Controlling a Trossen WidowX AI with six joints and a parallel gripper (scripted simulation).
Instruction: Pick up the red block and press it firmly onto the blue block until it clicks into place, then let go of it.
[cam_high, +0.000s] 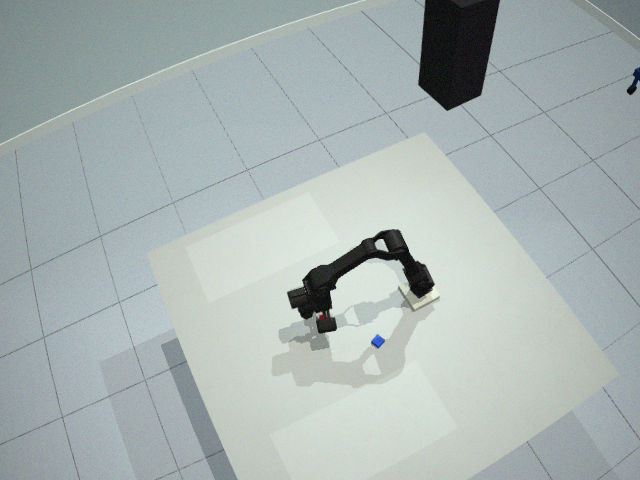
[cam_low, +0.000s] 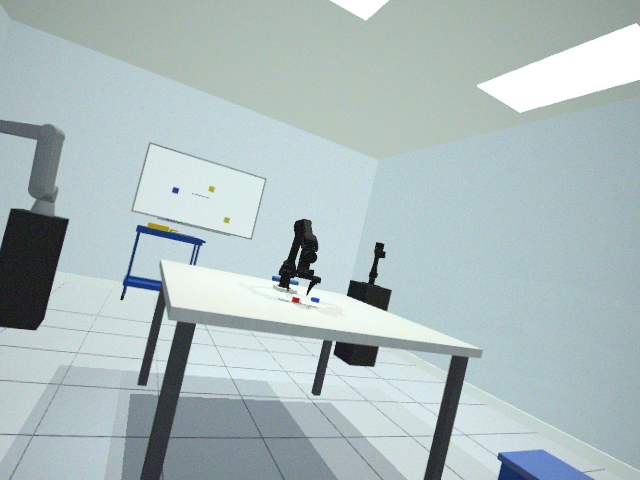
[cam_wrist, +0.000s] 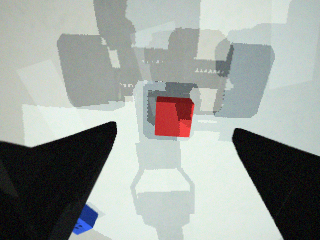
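Fingers (cam_high: 323, 319) (cam_low: 298, 293) wide open, empty, above desk (cam_high: 248, 330) (cam_low: 248, 310) (cam_wrist: 115, 170). Red block (cam_high: 321, 315) (cam_low: 295, 299) (cam_wrist: 173, 117) sits below, between the 2 tips' lines. Blue block (cam_high: 377, 341) (cam_low: 315, 299) (cam_wrist: 87, 219) apart. Likely next: straight descent.

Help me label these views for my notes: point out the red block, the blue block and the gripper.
Red block (cam_low: 295, 299) (cam_wrist: 172, 118): exterior and wrist, side; top face.
Blue block (cam_high: 377, 341): top view, upper face.
Gripper (cam_wrist: 175, 130): wrist view, midway between fingertips.

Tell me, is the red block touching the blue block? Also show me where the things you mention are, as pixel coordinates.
Apart: the wrist view shows pale tabletop between the red block (cam_high: 321, 316) (cam_low: 295, 299) (cam_wrist: 172, 117) and the blue block (cam_high: 377, 341) (cam_low: 314, 299) (cam_wrist: 87, 219).
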